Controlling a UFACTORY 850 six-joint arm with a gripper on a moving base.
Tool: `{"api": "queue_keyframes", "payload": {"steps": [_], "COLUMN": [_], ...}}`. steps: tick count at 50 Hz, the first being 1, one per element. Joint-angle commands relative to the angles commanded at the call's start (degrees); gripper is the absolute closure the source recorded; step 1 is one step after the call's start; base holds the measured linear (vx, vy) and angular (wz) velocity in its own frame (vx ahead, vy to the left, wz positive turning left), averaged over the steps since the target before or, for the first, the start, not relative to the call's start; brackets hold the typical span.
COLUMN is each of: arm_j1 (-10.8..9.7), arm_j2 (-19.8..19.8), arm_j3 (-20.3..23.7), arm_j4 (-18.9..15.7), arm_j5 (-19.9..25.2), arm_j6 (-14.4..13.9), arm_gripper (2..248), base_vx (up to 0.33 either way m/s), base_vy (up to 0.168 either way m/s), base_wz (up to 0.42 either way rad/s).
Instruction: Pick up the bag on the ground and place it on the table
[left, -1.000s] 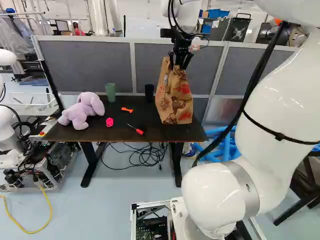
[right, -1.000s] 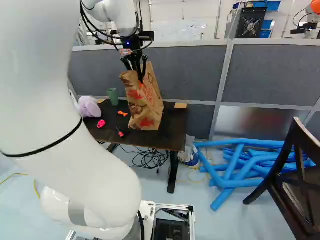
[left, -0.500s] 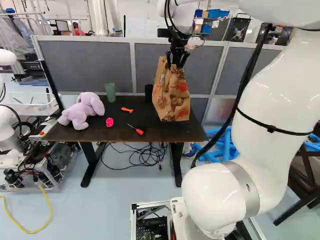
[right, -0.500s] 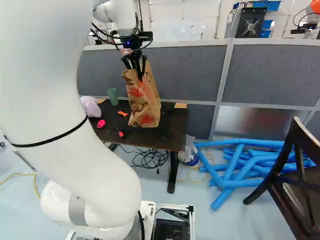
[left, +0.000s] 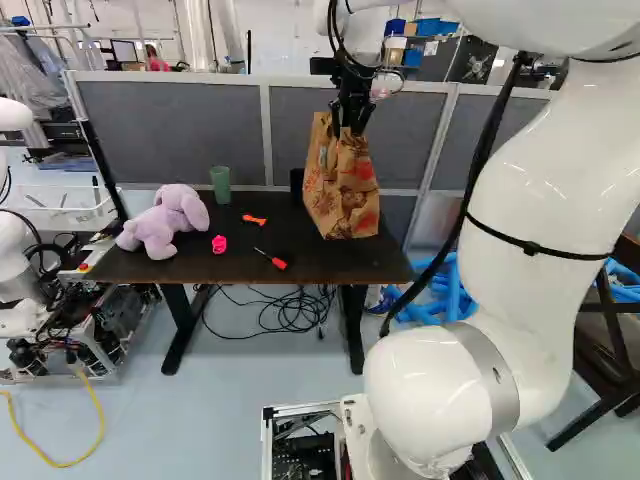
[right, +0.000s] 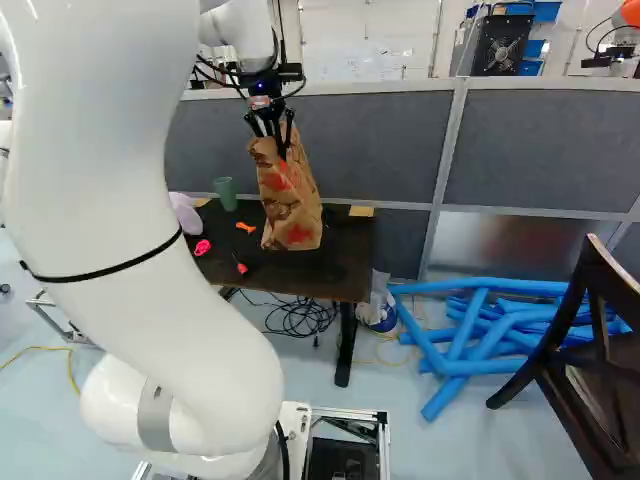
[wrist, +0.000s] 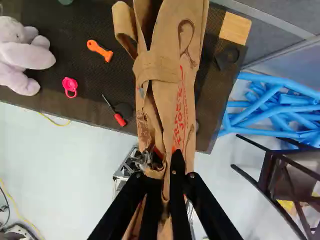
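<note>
Paper bag, one: hanging tilted over the table; whether it is touching, cannot tell. Gripper, one: pinching the crumpled top. Hazards: thin paper possibly tearing under load; tilted bottom possibly catching the dark cup or tipping the bag on release.

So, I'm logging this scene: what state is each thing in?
Gripper: shut on the paper bag
Paper bag: held over the table; contact unclear
Green cup: standing
Screwdriver: lying
Orange tool: lying
Pink item: lying
Plush toy: resting on the table
Cables: tangled
Blue tubes: heaped on the floor
Chair: standing
</note>
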Motion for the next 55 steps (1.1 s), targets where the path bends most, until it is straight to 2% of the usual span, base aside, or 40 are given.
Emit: {"api": "queue_keyframes", "payload": {"steps": [55], "arm_j1": [0.0], "arm_j2": [-0.01], "arm_j3": [-0.01], "arm_j4": [0.0], "arm_j5": [0.0], "arm_j6": [-33.08], "arm_gripper": [227], "base_vx": [0.0], "base_vy": [0.0], "base_wz": [0.0]}}
